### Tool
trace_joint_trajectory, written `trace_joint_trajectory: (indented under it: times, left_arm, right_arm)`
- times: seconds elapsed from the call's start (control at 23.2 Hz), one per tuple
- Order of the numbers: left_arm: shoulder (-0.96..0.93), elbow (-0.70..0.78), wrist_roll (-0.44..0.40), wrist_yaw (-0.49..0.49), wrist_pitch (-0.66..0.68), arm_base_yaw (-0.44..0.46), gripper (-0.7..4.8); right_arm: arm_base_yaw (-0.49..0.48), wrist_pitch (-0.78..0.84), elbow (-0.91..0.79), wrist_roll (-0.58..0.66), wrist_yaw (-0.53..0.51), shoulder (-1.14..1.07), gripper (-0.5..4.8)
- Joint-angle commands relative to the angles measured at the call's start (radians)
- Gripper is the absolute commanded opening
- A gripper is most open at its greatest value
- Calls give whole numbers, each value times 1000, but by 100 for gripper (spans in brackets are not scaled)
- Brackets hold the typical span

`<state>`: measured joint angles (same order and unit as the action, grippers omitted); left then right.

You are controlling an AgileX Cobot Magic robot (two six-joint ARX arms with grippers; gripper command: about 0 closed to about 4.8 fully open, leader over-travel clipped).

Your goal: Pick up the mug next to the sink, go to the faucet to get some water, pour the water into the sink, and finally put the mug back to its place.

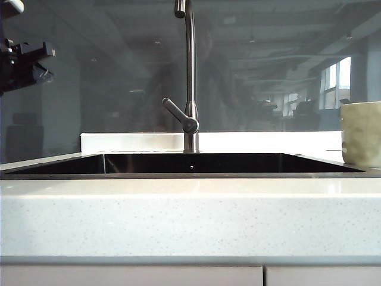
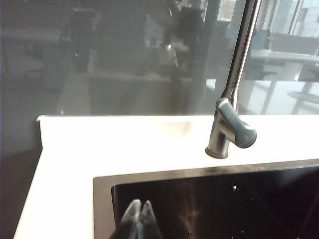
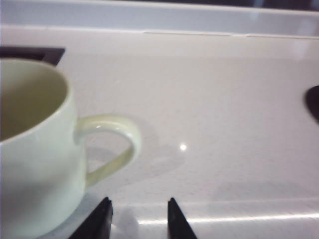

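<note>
The pale cream-green mug [image 1: 361, 134] stands upright on the white counter at the right end of the sink [image 1: 190, 164]. In the right wrist view the mug [image 3: 35, 149] is close, its handle [image 3: 114, 144] turned toward my right gripper [image 3: 139, 204]. That gripper is open, with only bare counter between its fingers, just short of the handle. My left gripper [image 2: 140, 205] is shut on nothing and hangs over the left part of the black sink basin [image 2: 224, 209]. The steel faucet [image 1: 189, 77] rises behind the sink's middle, and its lever [image 2: 238, 127] points up and to the left.
Part of my left arm [image 1: 24, 59] hangs high at the exterior view's left edge. A glass wall [image 1: 107, 89] stands behind the counter's low white backsplash [image 1: 131, 142]. In the right wrist view a dark shape [image 3: 314, 102] cuts in at the counter's edge.
</note>
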<state>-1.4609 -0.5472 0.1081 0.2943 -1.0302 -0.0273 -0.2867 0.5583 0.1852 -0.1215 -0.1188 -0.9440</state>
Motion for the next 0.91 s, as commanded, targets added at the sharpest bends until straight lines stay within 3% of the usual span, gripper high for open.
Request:
trace_joint_trajectory:
  times: [0.04, 0.17, 0.43, 0.91]
  left_arm:
    - [-17, -3, -3, 6, -27, 2, -6]
    - [-21, -3, -3, 26, -27, 2, -6]
    - [-25, -3, -30, 172, -27, 2, -6]
    - [-25, -3, -29, 174, -27, 1, -6]
  right_arm:
    - [-2, 31, 48, -41, -18, -64, 159]
    - [-1, 41, 69, -41, -19, -107, 159]
    - [-3, 123, 69, -44, -45, -184, 159]
    - [-3, 285, 78, -43, -91, -307, 158]
